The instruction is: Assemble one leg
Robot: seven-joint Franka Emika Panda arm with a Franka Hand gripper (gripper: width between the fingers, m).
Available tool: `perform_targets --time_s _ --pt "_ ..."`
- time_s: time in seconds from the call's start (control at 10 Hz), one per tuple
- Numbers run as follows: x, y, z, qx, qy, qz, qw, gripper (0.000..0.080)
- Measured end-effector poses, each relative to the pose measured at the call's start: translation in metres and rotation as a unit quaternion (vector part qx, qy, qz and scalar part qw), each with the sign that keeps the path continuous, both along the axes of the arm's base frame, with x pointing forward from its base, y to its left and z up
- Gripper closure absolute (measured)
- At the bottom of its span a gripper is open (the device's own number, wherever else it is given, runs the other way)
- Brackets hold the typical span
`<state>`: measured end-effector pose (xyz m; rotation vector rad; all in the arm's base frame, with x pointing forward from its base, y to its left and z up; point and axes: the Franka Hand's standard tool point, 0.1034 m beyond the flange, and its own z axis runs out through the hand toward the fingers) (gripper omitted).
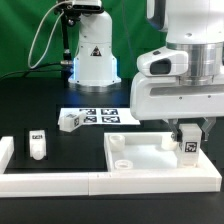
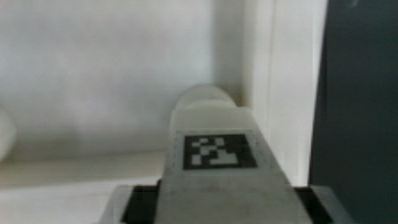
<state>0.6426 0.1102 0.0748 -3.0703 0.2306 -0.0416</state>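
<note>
Fingers (image 1: 177,132) were clamped on the leg (image 1: 188,146): one pad on each flat side, tag face out toward cam. Wrist view agreed, with the leg (image 2: 217,140) sitting between them and tag readable.

Loc: the leg hung upright over the slab (image 1: 150,157), at the slab's end on the exterior view's right, close to the worktop's near edge. Couldn't tell if its lower end touched the slab or sat in a corner hole, since that spot was hidden by arm and rim.

Two spare legs: one on its side toward the worktop edge on the exterior view's left, one on its side (image 1: 70,121) just beside the marker board (image 1: 101,116), mid-worktop.

Handling, est. only: small hard plastic post, so light and stiff, no give. Smooth faces mean it'll prob pivot or slip in a pinch if side-loaded during insertion. Best hold looks like opposite flat sides, mid-to-upper body, leaving the mating end free and the tag uncovered. Not fragile, but a skewed push could jam it in the hole.
</note>
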Motion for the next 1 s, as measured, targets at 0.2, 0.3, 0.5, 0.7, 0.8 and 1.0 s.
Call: perform_targets --time_s 0.2,0.3,0.5,0.7,0.8,1.0 --pt "-0.0003 0.0005 -0.0006 0.001 0.003 -0.090 0.996 0.0516" --pt "-0.0005 0.0005 -0.0009 -0.002 0.003 -0.162 0.987 0.0516" --pt "-0.0003 -0.0011 -0.0010 0.011 0.011 -0.303 0.953 0.0516" --pt "-0.0005 -0.0016 -0.0015 0.024 0.031 -0.490 0.871 0.0515" --pt "0.0003 -0.0029 -0.0018 0.033 0.039 -0.563 0.825 0.0515" --pt "-0.0001 -0.0029 -0.0020 0.038 0.045 -0.606 0.794 0.0515"
